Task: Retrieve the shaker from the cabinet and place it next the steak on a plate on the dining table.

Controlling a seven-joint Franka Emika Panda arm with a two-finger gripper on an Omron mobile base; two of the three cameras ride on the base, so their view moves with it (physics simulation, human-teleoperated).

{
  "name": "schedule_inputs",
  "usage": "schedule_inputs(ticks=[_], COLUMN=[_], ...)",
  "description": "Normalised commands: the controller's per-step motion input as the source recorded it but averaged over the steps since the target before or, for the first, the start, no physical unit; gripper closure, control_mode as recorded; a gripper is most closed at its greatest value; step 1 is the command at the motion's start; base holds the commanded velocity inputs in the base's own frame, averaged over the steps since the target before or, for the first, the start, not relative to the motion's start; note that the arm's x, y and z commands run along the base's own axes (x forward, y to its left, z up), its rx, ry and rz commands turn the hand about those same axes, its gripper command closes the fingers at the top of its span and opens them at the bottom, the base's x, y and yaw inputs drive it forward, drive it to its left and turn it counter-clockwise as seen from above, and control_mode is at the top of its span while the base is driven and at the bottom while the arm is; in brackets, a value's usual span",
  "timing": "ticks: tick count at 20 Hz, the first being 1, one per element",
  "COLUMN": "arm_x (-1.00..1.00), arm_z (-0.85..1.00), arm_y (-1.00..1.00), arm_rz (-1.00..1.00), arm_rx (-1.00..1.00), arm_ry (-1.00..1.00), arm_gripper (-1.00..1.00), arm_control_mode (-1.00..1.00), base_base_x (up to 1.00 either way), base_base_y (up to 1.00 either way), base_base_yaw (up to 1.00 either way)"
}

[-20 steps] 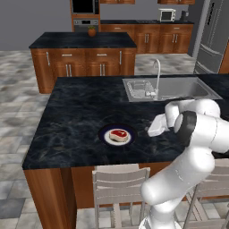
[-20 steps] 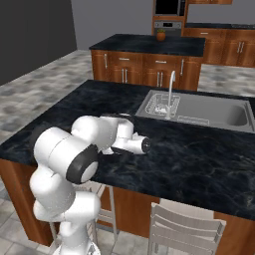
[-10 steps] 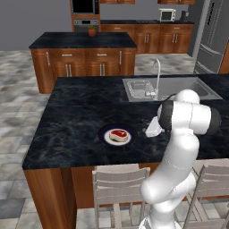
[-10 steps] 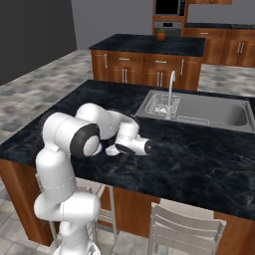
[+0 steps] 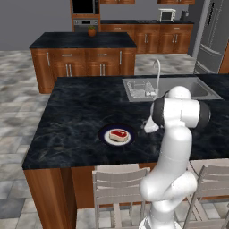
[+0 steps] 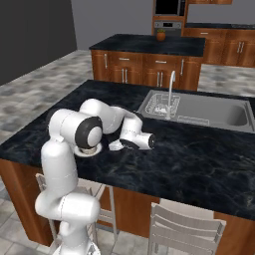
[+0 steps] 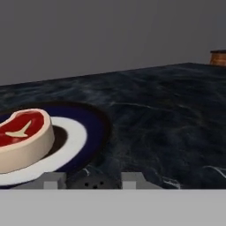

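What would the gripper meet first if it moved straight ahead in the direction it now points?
Probably the rim of the plate holding the steak, just ahead and slightly to the side of the gripper, which holds the shaker. Dead centre may pass over bare dining table; depth is unclear.

No legible text, label, brand, number or sign appeared on any surface in the three views.
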Motion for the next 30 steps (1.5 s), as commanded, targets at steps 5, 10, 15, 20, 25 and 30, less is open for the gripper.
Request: schedule_inputs(ticks=[5, 10, 15, 20, 25, 30], arm_x=[-0.11, -0.37, -0.53, -0.39, -0.18, -0.25], arm_z=[-0.28, -0.22, -0.08, 0.05, 0.55, 0.99], arm_y=[0.0, 0.0, 0.0, -0.01, -0.17, -0.34], arm_rz=[0.07, 0.06, 0.04, 0.01, 0.07, 0.16], arm_rx=[0.0, -0.01, -0.03, -0.01, 0.0, 0.0], arm_ry=[-0.02, -0.09, -0.1, -0.1, -0.1, -0.2], arm_gripper=[-1.0, -1.0, -1.0, -1.0, -1.0, -1.0], arm_control_mode=[-1.0, -1.0, -1.0, -1.0, -1.0, -1.0], base_base_x=[0.0, 0.0, 0.0, 0.0, 0.0, 0.0], base_base_y=[0.0, 0.0, 0.0, 0.0, 0.0, 0.0], base_base_yaw=[0.0, 0.0, 0.0, 0.0, 0.0, 0.0])
